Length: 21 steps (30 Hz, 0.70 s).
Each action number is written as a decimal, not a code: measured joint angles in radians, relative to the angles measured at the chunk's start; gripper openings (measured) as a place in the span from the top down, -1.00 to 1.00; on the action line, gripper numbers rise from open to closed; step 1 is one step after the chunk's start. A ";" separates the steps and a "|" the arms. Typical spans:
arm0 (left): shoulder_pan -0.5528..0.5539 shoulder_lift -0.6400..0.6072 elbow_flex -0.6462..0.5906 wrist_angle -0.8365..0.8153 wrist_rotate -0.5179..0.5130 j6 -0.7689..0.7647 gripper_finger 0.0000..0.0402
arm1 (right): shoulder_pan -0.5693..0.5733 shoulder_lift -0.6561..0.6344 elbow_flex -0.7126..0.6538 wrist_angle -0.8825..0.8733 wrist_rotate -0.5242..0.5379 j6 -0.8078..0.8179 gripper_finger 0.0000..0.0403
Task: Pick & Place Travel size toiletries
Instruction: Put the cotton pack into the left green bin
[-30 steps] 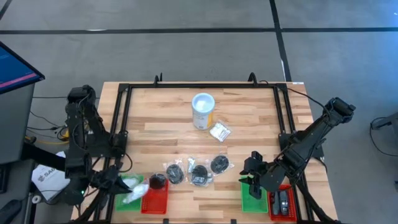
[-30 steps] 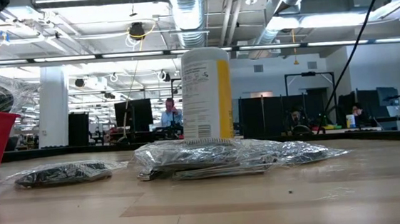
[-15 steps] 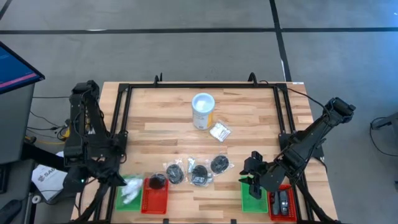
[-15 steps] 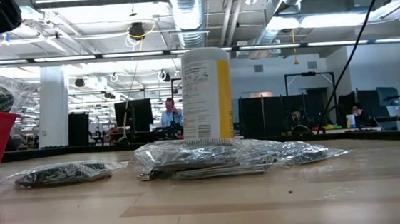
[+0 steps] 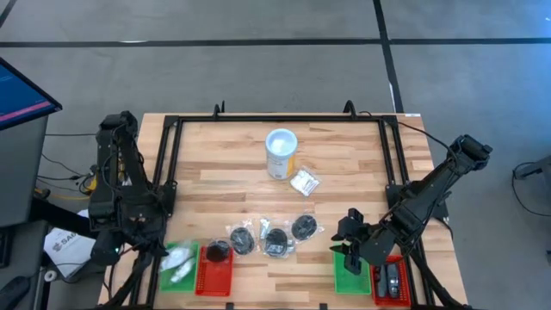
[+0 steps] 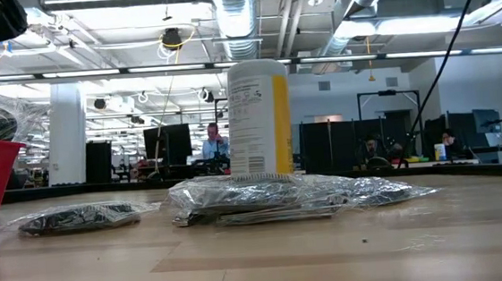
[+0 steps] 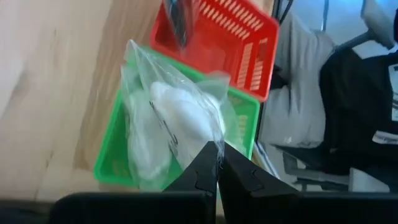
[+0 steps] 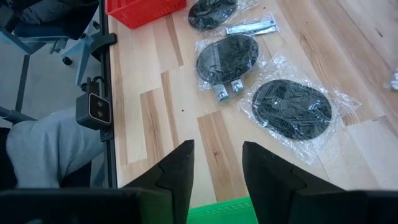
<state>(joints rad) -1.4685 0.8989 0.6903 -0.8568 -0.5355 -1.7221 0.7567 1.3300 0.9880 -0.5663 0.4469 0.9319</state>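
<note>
My left gripper [image 5: 162, 251] is shut at the table's near left, over the left green tray [image 5: 165, 282]. A white clear-wrapped packet [image 5: 178, 265] lies in that tray. A black packet [image 5: 217, 251] sits on top of the red tray [image 5: 215, 277] beside it. Three black round packets [image 5: 242, 238] [image 5: 276, 241] [image 5: 304, 227] and a small white one [image 5: 304, 182] lie on the table. My right gripper [image 5: 349, 243] hovers open over the right green tray [image 5: 349, 274], with nothing between its fingers [image 8: 217, 168]. My left gripper has its shut fingertips [image 7: 214, 152] at the clear wrap's edge [image 7: 202, 134], slanting down from the table's left. The fingertips cover the place of contact, so layers cannot be told. The packet's white bulk [image 7: 177, 112] rests in the green tray [image 7: 109, 165].
A white tub with a yellow label [image 5: 281, 153] stands upright at the table's far middle, also in the low view [image 6: 260, 117]. The right red tray [image 5: 392, 280] holds dark grey pieces. A black frame [image 5: 168, 155] rims the table.
My left gripper, still shut, has drawn back toward the table's left edge and rolled its wrist. The white packet has gone with it, from lying across the border of the green and red trays to lying inside the green tray.
</note>
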 joint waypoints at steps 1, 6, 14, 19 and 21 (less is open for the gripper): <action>0.000 0.000 0.000 0.000 0.013 -0.010 1.00 | 0.000 0.000 0.000 0.000 0.000 0.000 0.37; 0.019 0.014 0.000 0.001 0.019 -0.021 1.00 | 0.000 0.000 0.000 0.000 0.000 0.000 0.37; 0.044 0.118 0.000 0.045 0.080 -0.027 1.00 | 0.000 0.000 0.000 0.000 0.000 0.000 0.37; 0.044 0.144 0.000 0.071 0.083 -0.026 1.00 | -0.001 0.000 0.000 0.000 0.000 0.000 0.37; 0.044 0.144 0.000 0.072 0.080 -0.026 1.00 | -0.001 0.000 0.000 -0.001 0.000 0.000 0.37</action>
<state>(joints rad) -1.4242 1.0428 0.6903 -0.7847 -0.4557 -1.7485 0.7559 1.3300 0.9878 -0.5669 0.4474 0.9319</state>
